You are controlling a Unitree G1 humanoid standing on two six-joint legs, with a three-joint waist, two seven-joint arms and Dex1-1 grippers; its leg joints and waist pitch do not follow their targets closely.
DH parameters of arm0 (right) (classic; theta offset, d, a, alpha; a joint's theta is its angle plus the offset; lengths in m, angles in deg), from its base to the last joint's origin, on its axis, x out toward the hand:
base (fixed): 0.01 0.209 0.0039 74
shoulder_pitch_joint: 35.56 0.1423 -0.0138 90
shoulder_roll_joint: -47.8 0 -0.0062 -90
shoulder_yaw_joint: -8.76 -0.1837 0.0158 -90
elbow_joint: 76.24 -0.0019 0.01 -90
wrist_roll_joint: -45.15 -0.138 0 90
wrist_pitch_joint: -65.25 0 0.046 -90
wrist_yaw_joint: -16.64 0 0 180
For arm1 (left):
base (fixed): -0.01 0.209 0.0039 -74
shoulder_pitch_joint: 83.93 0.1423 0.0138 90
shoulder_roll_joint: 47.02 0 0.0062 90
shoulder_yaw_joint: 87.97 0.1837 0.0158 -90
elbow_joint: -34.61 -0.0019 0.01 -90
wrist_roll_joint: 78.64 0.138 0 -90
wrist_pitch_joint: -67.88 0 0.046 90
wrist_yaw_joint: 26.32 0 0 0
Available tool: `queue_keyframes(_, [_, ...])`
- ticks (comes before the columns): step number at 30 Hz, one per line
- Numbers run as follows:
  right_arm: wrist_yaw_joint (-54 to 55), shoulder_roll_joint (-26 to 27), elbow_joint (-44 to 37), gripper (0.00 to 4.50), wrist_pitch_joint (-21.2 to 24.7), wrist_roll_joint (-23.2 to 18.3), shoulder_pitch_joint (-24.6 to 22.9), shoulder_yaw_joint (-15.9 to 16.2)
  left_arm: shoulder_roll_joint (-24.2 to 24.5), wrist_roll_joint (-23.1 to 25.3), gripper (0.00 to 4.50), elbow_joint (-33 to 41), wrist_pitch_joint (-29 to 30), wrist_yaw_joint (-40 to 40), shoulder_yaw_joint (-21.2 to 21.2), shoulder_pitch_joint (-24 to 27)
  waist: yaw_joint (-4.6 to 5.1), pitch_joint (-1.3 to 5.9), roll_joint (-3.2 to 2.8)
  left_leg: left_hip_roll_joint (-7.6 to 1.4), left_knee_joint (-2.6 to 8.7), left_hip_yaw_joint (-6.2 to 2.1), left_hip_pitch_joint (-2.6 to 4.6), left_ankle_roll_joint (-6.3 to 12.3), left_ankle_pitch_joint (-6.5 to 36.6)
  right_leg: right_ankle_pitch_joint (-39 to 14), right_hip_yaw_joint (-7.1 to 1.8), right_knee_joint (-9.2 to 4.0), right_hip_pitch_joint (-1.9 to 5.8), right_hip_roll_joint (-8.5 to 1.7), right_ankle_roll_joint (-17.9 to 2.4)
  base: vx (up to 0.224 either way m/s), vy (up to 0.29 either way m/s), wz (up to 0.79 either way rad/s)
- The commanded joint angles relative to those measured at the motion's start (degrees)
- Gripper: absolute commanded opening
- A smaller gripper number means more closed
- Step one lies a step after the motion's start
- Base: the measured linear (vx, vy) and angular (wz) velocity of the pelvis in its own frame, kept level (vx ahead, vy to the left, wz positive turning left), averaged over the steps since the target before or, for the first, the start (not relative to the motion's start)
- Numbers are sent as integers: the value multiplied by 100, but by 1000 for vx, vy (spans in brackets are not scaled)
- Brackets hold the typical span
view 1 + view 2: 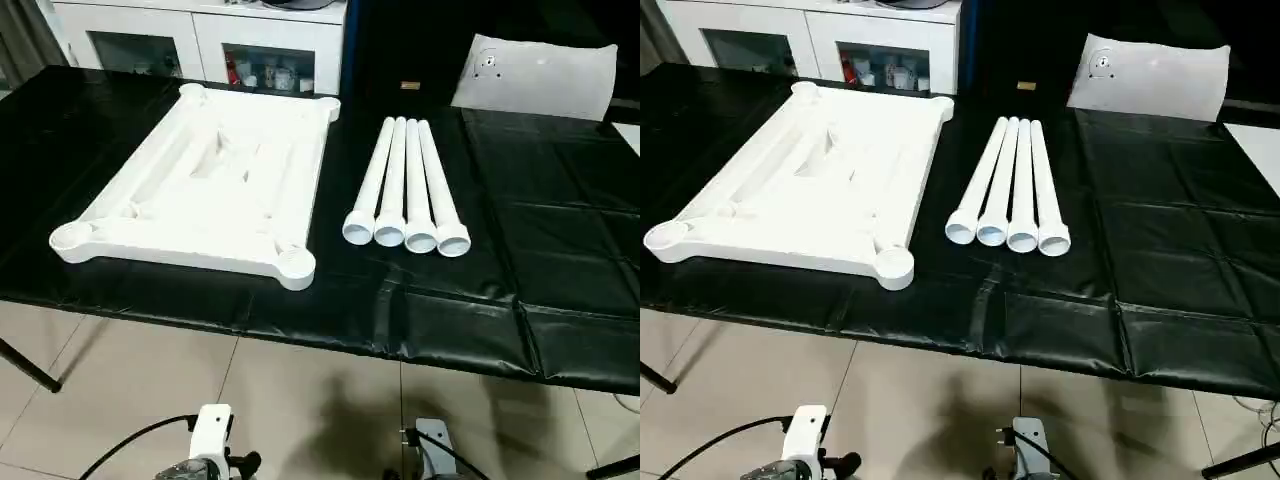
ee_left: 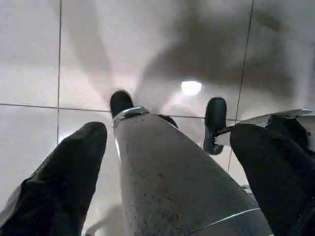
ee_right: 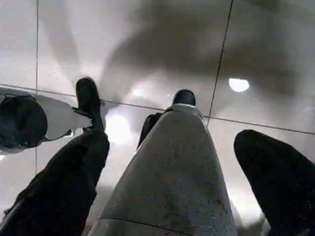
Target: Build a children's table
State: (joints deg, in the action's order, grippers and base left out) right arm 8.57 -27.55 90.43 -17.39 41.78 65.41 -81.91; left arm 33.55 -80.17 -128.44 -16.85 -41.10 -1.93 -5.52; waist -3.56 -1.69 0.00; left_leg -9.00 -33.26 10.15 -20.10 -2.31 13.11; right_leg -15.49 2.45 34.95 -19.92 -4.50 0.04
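The children's table lies in parts on the black-covered work table (image 1: pixel 520 290). Its white tabletop (image 1: pixel 200 180) rests upside down at the left, ribbed underside up, with a round socket (image 1: pixel 295 262) at the near right corner. To its right, several long white legs (image 1: pixel 405 185) lie side by side, their open wide ends toward me. Both arms hang low, far from the parts. My left gripper (image 2: pixel 169 132) points down at the tiled floor, open and holding nothing. My right gripper (image 3: pixel 171 140) is also open and holds nothing above the floor.
A white glass-door cabinet (image 1: pixel 200 40) stands behind the work table. A white chair back stands at the table's far right. My own grey leg (image 2: pixel 172 187) shows between the fingers in each wrist view. Beige floor tiles (image 1: pixel 300 400) lie before the table's near edge.
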Motion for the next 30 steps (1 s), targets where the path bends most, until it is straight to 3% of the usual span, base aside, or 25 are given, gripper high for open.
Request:
queue_keyframes(1, [13, -14, 199, 450, 190, 56, -189, -3, -2, -17, 442, -67, 33, 15, 11, 3, 23, 127, -42, -568, 463, -188, 14, 489, 827, 492, -304, -400, 105, -584, -1618, 0, 0, 0])
queue_keyframes(30, [13, -14, 199, 450, 190, 56, -189, -3, -2, -17, 442, -67, 33, 15, 11, 3, 23, 124, -44, -567, 467, -186, 17, 466, 863, 460, -306, -406, 101, -583, -1615, 0, 0, 0])
